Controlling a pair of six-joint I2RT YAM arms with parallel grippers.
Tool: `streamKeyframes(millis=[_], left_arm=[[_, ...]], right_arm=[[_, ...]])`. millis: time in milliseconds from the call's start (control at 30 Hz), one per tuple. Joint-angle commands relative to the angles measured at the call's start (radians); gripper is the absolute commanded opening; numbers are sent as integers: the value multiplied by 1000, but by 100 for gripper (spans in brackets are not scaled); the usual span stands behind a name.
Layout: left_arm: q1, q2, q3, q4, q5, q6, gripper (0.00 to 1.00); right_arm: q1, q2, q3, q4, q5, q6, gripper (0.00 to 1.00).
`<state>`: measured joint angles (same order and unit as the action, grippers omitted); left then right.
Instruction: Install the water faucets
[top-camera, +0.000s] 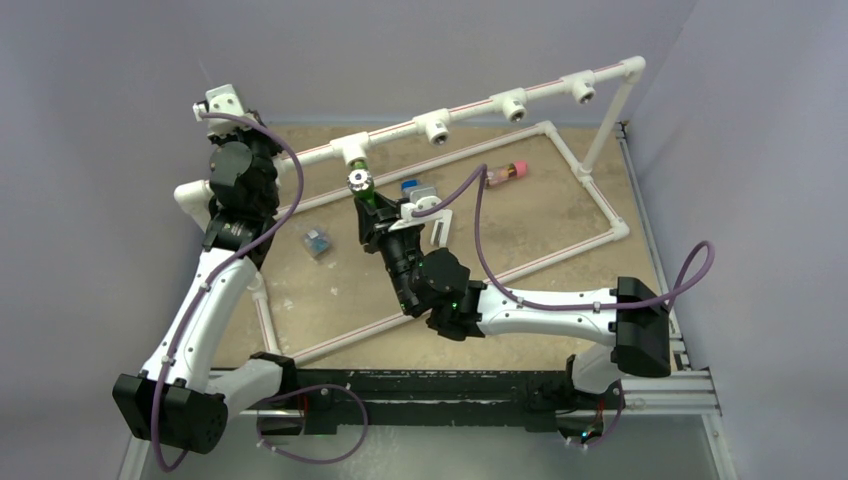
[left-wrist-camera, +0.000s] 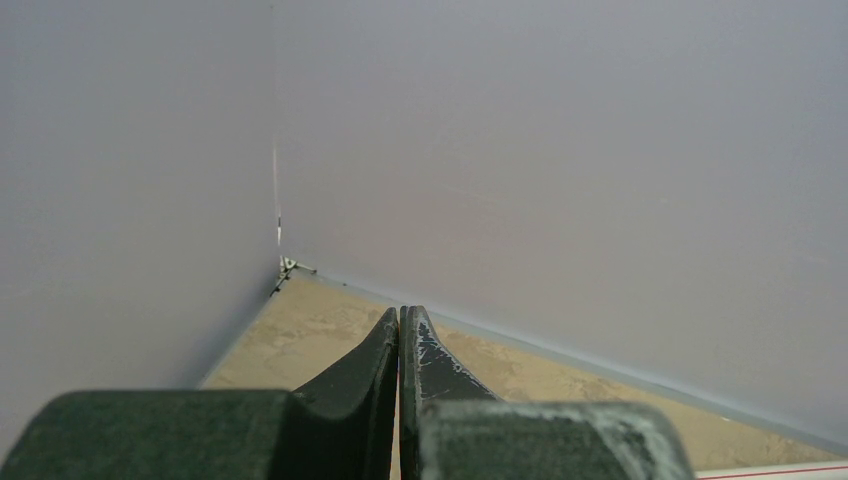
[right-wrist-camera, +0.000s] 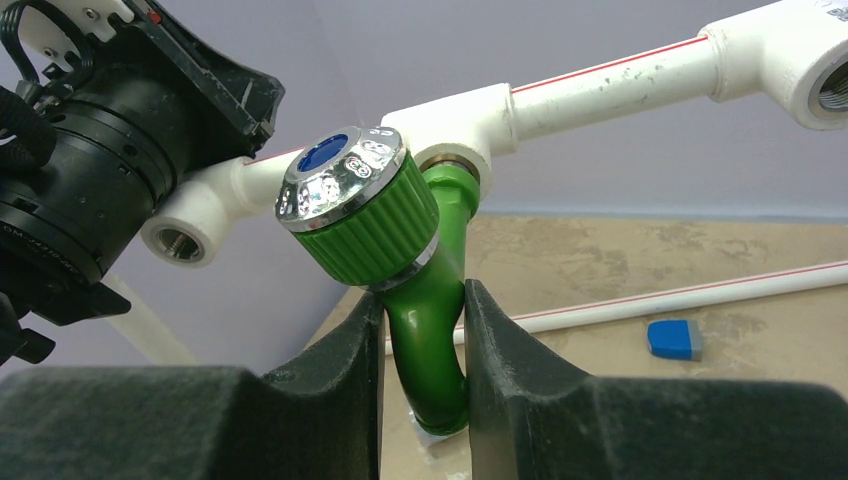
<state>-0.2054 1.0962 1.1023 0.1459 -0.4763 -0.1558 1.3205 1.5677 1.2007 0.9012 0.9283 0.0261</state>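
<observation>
Tan table (top-camera: 560, 230); faucet (right-wrist-camera: 428, 310) stem toward tee (right-wrist-camera: 460, 115)

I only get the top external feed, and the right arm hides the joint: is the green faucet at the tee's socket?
Observer: The right wrist view shows the green faucet with its neck entering the white tee at its brass-ringed socket. Thread depth is hidden.
Operator: Is the right gripper clamped on it?
Observer: Yes, the right gripper pinches the curved spout from both sides, below the chrome-capped knob.
Operator: And the left gripper?
Observer: The left wrist view shows the left gripper shut on nothing, facing the wall.
</observation>
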Motion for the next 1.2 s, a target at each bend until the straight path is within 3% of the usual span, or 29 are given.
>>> streamKeyframes(millis=[0,133,367,567,667,1167], left_arm=[[-55,21,-90,-309,54,-31,0],[-57,19,-87,-314,57,-36,0],[-57,14,-85,-319,58,-41,0],[-57,16,-81,-322,61,-43,0],[-57,17,-82,-322,61,-44,0],[-57,16,-75,-336,70,-57,0]], right_arm=[[-86,42,-14,66,75,190,0],[-86,45,-41,142,103,78,0],[-61,93,-123,527,75,-442,0],[-43,144,-115,720,71,-698,0],[-43,141,-90,689,88,-642,0],[-54,82,-38,346,169,2,0]])
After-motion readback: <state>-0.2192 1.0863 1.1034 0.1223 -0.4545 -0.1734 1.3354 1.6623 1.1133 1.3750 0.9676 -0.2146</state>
